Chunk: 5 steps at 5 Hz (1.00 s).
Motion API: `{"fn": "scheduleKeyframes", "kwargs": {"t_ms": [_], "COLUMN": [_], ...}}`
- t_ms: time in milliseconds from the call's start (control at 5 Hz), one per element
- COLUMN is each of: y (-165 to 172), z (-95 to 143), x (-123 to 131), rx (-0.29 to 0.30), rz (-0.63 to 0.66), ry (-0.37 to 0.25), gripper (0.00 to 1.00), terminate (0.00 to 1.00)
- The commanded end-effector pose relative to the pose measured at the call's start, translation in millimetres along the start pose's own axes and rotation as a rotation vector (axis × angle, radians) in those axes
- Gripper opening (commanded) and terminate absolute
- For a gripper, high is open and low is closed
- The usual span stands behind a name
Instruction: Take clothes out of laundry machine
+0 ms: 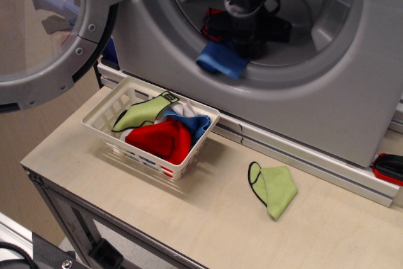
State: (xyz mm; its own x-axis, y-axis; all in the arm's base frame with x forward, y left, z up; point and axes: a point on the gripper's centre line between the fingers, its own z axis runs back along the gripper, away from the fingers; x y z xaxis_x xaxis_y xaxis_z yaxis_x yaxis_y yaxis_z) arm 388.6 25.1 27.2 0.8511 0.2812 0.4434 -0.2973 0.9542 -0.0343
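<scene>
The silver-grey laundry machine [302, 105] stands at the back with its round door [56, 36] swung open to the left. My black gripper [247, 37] is in the drum mouth near the front lip. It looks shut on the royal blue cloth [221, 60], which hangs below it over the lip. A bit of the red cloth with dark edging [211, 18] shows at the gripper's left, bunched against it. The fingertips are hidden by the gripper's body and the cloths.
A white lattice basket [104, 108] on the wooden table [189, 218] below the drum holds green, red, blue and white cloths. A light green cloth with black trim [275, 188] lies on the table to the right. A red-and-black object [388, 167] sits at the right edge.
</scene>
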Motion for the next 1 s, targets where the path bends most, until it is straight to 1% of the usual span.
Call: {"fn": "scheduleKeyframes", "kwargs": {"t_ms": [0, 200, 400, 600, 800], "y": [44, 72, 87, 90, 90], "z": [55, 65, 76, 91, 105], "x": [-11, -16, -22, -37, -55], "rx": [-0.015, 0.050, 0.079, 0.057, 0.053], "rz": [-0.016, -0.011, -0.038, -0.088, -0.161], "ry": [0.034, 0.069, 0.135, 0.203, 0.300], "gripper": [0.00, 0.00, 0.00, 0.00, 0.00], "terminate": [0.00, 0.00, 0.00, 0.00, 0.00]}}
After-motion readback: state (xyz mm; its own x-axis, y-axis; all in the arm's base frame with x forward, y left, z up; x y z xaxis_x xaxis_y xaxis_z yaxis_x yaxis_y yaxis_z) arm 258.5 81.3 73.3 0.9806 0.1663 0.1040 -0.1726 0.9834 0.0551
